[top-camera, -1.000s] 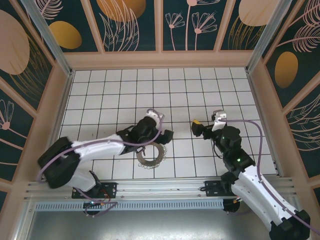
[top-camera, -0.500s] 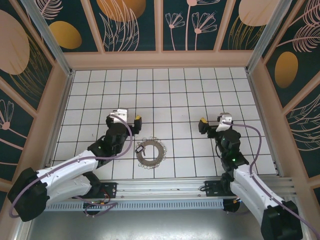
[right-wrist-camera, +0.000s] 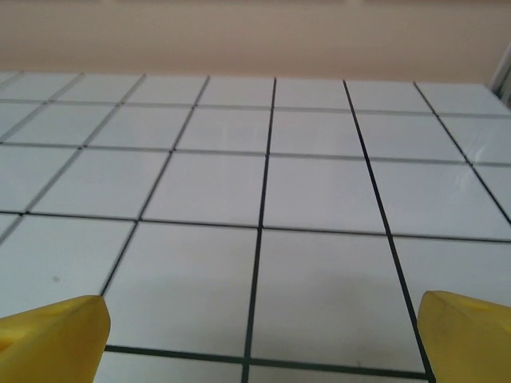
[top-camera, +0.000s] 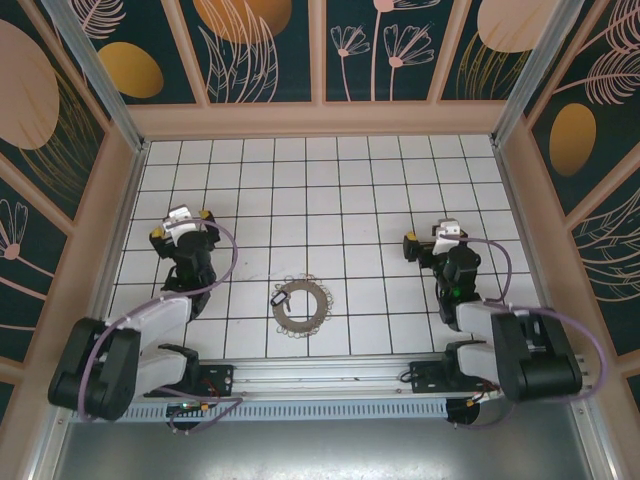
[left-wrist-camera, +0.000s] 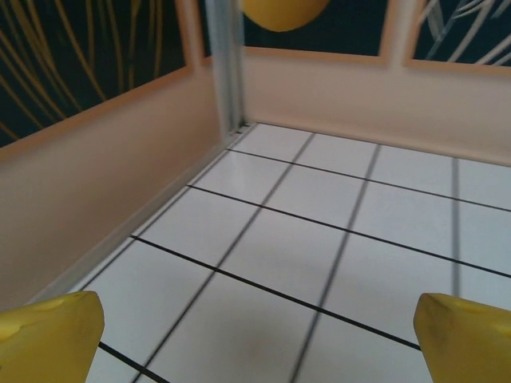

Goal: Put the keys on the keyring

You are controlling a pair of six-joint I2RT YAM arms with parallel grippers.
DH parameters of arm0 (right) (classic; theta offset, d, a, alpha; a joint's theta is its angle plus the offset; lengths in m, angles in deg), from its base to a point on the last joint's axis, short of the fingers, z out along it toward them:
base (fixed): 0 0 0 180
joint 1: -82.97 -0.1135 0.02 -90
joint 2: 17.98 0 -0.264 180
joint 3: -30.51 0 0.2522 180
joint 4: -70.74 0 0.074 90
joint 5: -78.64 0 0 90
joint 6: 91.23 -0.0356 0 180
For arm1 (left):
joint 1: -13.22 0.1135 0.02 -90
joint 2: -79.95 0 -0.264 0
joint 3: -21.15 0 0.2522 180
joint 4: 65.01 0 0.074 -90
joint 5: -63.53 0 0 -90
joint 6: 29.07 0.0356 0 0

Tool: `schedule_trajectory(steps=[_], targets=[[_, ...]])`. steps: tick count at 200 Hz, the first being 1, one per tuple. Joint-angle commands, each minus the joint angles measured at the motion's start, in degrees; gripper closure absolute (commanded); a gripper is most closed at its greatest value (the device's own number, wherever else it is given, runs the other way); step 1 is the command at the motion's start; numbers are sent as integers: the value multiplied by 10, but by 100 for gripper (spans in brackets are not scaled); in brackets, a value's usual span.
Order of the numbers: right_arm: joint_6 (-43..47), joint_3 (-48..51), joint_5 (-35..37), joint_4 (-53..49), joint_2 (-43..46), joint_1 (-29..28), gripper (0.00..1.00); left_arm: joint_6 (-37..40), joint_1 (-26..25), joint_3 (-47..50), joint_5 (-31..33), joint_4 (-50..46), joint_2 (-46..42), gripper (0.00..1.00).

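Top external view: the keyring (top-camera: pixel 301 307) lies flat on the white tiled desk (top-camera: pixel 350 190), close to the front edge and about in the middle; the key (top-camera: pixel 279 297) is a tiny dark bit right at the ring's upper left rim; it looks like it touches the ring, but I cannot tell if it is hooked on. The left tool (top-camera: pixel 182 224) is off to the left of the ring, well apart from it; its yellow tips are spread wide and it has nothing in it.

Left wrist view: two yellow fingers (left-wrist-camera: pixel 48 335) sit at the bottom corners with bare tiles between them; a peach wall (left-wrist-camera: pixel 96 183) and a metal post (left-wrist-camera: pixel 226 64) are near.

Right wrist view: the right tool (right-wrist-camera: pixel 255 339) is wide open too; only bare tiles lie between its yellow fingers (right-wrist-camera: pixel 52 331); it grips nothing. From above it sits to the right of the ring, well apart.
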Motion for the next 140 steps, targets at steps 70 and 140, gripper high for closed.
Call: schedule_trajectory(steps=[70, 140], targets=[[-59, -42, -31, 221, -174, 83, 1, 40, 98, 61, -204, 360, 187, 1], [-64, -46, 7, 215, -175, 75, 1, 26, 116, 52, -228, 315, 174, 1]])
